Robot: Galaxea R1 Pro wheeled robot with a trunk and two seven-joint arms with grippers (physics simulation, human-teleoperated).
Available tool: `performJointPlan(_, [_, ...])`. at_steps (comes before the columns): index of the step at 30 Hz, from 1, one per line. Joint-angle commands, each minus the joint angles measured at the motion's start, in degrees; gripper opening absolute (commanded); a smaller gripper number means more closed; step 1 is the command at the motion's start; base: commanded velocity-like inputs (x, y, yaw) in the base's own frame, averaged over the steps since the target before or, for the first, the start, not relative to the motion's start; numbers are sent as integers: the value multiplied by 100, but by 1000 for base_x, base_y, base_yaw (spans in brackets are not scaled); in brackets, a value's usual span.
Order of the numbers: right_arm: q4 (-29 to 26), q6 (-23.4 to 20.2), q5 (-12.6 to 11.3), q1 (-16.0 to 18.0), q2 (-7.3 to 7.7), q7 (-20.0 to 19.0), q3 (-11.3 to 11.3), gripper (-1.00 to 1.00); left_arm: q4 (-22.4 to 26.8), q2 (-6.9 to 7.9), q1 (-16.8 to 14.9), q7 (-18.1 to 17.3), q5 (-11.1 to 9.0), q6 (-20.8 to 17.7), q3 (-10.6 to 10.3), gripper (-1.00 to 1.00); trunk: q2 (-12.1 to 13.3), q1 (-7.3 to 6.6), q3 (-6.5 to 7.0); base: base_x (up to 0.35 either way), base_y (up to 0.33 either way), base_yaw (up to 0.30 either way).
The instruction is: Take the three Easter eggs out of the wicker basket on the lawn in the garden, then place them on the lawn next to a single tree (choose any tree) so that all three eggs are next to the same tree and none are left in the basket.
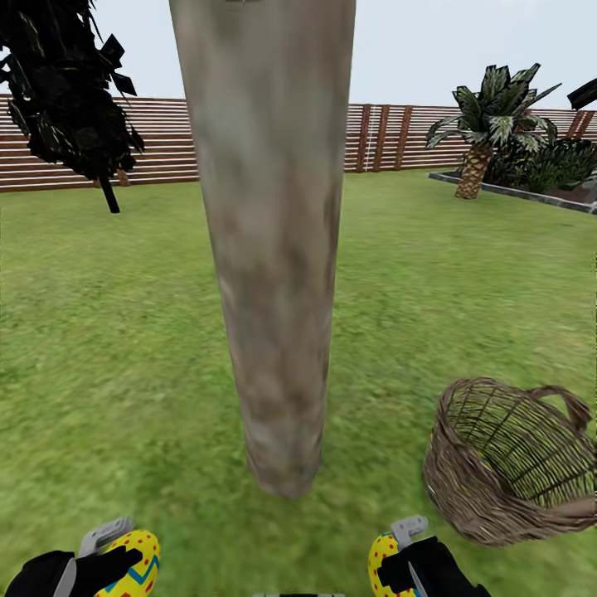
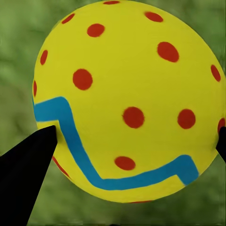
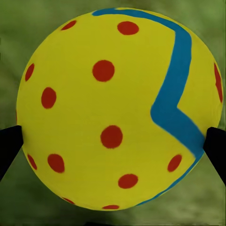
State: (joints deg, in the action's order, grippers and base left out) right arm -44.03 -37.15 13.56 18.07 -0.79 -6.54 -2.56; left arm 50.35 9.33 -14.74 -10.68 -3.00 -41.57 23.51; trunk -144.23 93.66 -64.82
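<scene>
Tree trunk (image 1: pixel 274 274) stands ahead, basket (image 1: pixel 507 464) at right; both jaws grip eggs (image 2: pixel 127 101) (image 3: pixel 115 108), zigzag bands clear in wrist views

eggs: two yellow with red dots and blue zigzag, one (image 1: pixel 133 564) lower left, one (image 1: pixel 383 564) low, right of middle | basket (image 1: pixel 506 464): brown wicker, tipped, lower right on grass (image 1: pixel 99 348) | tree (image 1: pixel 269 249): thick grey-tan trunk, upright, middle
</scene>
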Motion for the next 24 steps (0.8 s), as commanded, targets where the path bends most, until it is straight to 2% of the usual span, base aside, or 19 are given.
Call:
performJointPlan(1, [-10,-29,59,2,0,-49,1,-100,0,-1,-3,-4,-26,-37,7,-100,-2,-3,-5,-272,0,0])
performJointPlan(6, [-10,-29,59,1,0,-49,1,-100,-7,-1,-3,-5,-25,-44,4,-100,-2,-3,-5,-298,0,0])
performJointPlan(11, [-10,-29,59,2,0,-49,1,-100,-3,-10,-3,-5,-31,-30,4,-100,-2,-3,-5,-33,0,0])
performJointPlan(24, [-10,-28,59,2,0,-49,1,-100,-51,-10,-3,13,-16,-36,-13,-100,-20,30,-293,0,0,0])
